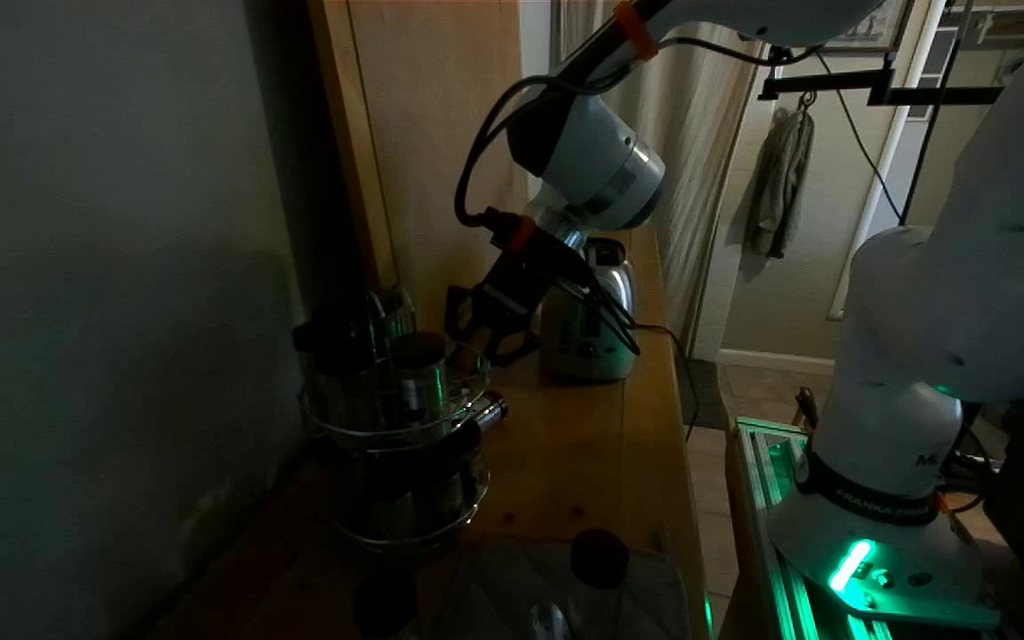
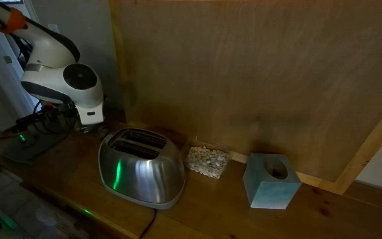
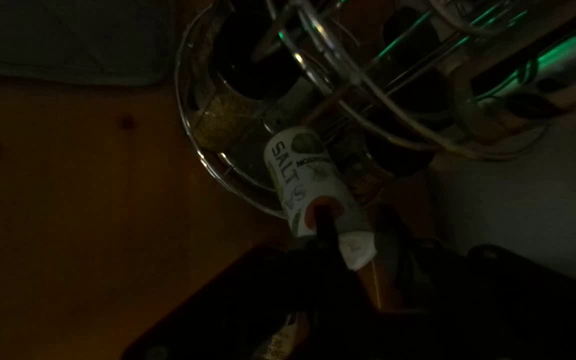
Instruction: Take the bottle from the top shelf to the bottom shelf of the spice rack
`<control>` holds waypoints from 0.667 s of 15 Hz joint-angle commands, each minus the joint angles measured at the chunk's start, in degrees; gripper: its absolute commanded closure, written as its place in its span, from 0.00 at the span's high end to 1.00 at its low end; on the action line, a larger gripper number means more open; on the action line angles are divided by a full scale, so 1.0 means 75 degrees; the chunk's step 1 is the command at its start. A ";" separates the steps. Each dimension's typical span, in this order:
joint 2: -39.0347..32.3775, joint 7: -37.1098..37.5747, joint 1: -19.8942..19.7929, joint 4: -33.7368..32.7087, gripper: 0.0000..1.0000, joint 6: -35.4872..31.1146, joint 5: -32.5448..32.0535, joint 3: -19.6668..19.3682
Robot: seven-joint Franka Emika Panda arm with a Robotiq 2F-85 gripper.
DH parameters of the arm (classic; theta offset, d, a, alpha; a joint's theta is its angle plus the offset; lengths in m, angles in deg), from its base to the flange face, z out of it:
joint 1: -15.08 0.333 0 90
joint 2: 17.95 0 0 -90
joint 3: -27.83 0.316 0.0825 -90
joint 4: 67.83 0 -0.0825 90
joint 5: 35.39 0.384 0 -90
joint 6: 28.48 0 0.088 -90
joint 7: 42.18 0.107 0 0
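In the wrist view the bottle, a white cylinder marked SALT (image 3: 313, 175), lies aslant across the rim of the bottom shelf (image 3: 195, 145), its near end outside the ring. My gripper (image 3: 355, 208) is open there, fingers apart; one finger overlaps the label from in front and part of the bottle's end shows through the gap. Curved rails of the top shelf (image 3: 408, 131) pass above. In an exterior view the spice rack (image 1: 379, 436) carries dark-lidded jars on both tiers, and a shiny cylinder end (image 1: 487, 409) sticks out between them. The arm hides the gripper in an exterior view (image 2: 91, 114).
A steel toaster (image 2: 141, 172) stands on the wooden counter behind the arm. Beyond it are a clear box of pebbles (image 2: 207, 162) and a blue tissue box (image 2: 272, 186). Dark-lidded jars (image 1: 599, 560) stand on a mat before the rack. A wall (image 1: 121, 311) runs close beside the rack.
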 commanded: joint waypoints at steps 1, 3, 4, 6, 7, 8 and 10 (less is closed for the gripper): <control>0.0184 -0.0153 -0.0059 0.0099 0.60 -0.0084 0.0028 -0.0005; 0.0054 -0.0083 -0.0084 0.0052 0.74 0.0000 -0.0082 -0.0021; -0.0061 -0.0092 -0.0086 0.0003 0.82 0.0084 -0.0093 -0.0044; -0.0239 -0.0059 -0.0088 -0.0050 0.96 0.0093 -0.0104 -0.0055; -0.0321 -0.0072 -0.0086 -0.0079 0.99 0.0098 -0.0091 -0.0066; -0.0393 -0.0090 -0.0078 -0.0106 1.00 0.0100 -0.0051 -0.0077; -0.0516 -0.0106 -0.0077 -0.0174 1.00 0.0135 0.0018 -0.0116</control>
